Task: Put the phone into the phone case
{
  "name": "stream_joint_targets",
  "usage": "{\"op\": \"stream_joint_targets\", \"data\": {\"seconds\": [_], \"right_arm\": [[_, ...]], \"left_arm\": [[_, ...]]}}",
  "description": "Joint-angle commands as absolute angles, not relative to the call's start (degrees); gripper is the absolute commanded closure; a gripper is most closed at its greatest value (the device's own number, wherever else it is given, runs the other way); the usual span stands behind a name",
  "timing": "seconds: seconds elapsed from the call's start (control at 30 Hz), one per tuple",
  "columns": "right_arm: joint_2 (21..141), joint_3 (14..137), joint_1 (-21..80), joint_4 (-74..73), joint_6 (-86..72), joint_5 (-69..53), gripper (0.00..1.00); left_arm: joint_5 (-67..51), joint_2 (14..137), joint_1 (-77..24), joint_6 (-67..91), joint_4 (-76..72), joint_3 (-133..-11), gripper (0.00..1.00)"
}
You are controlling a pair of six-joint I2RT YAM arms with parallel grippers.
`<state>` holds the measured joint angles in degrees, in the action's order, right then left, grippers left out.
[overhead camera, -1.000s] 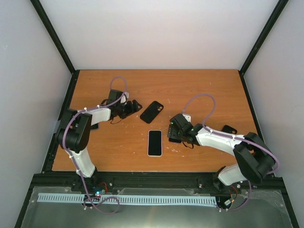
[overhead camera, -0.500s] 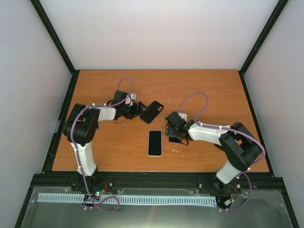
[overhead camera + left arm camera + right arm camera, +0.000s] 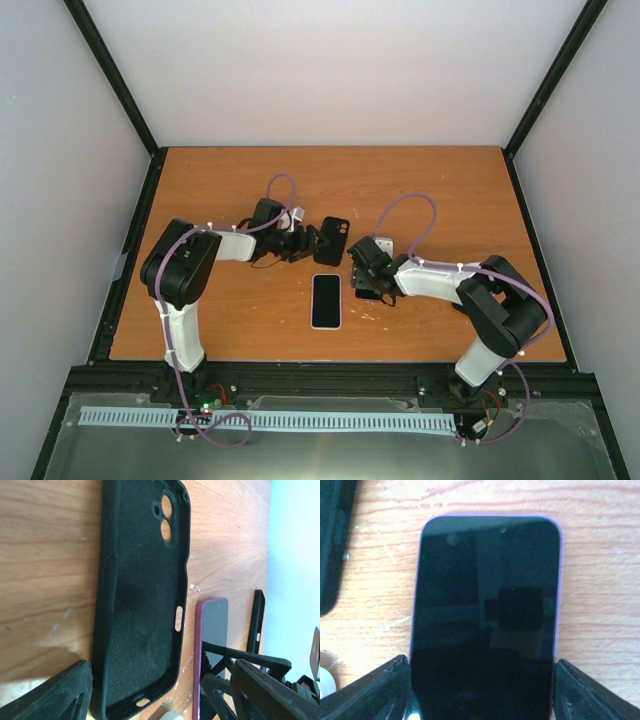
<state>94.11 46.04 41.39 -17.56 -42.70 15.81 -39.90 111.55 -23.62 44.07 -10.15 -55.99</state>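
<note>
Black phone case [image 3: 142,605] lies just past phone [image 3: 485,610], long axes roughly parallel; left end effector [image 3: 162,672] open astride phone case, right end effector [image 3: 481,665] flanks phone, grip unclear.

Top view high overhead from the near edge, wrist views close over the table [image 3: 230,180], all sharing the phone [image 3: 326,300].

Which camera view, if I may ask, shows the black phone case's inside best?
Left wrist view: the black, soft-lined phone case dominates it, open side up, cutouts clear. Top external shows it small; right wrist catches only a dark edge.
</note>
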Motion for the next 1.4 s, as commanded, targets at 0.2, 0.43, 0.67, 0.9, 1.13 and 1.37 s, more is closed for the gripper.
{"op": "stream_joint_targets", "data": {"seconds": [0.2, 0.43, 0.67, 0.9, 1.13, 1.37], "right_arm": [[90.3, 38.5, 41.0, -17.1, -44.5, 13.6, 0.41], [83.1, 35.5, 41.0, -17.6, -44.4, 12.6, 0.49], [82.1, 38.3, 40.7, -17.4, -43.6, 12.1, 0.50], [84.6, 42.9, 40.7, -19.7, -47.3, 13.7, 0.26], [89.0, 47.3, 40.8, -22.5, -47.3, 16.0, 0.15], [94.7, 50.9, 40.8, -24.2, -47.2, 16.8, 0.13]], "left_arm": [[-41.9, 111.9, -26.6, 48.1, -15.2, -53.1, 0.24], [-43.5, 109.6, -27.5, 51.8, -19.2, -50.9, 0.25], [-38.7, 104.9, -26.9, 51.7, -15.1, -49.7, 0.25], [-36.6, 100.3, -23.2, 51.3, -13.7, -45.5, 0.15], [-31.1, 95.3, -22.5, 47.3, -6.9, -45.0, 0.01], [-29.3, 91.6, -22.5, 45.7, -5.6, -43.8, 0.01]]}}
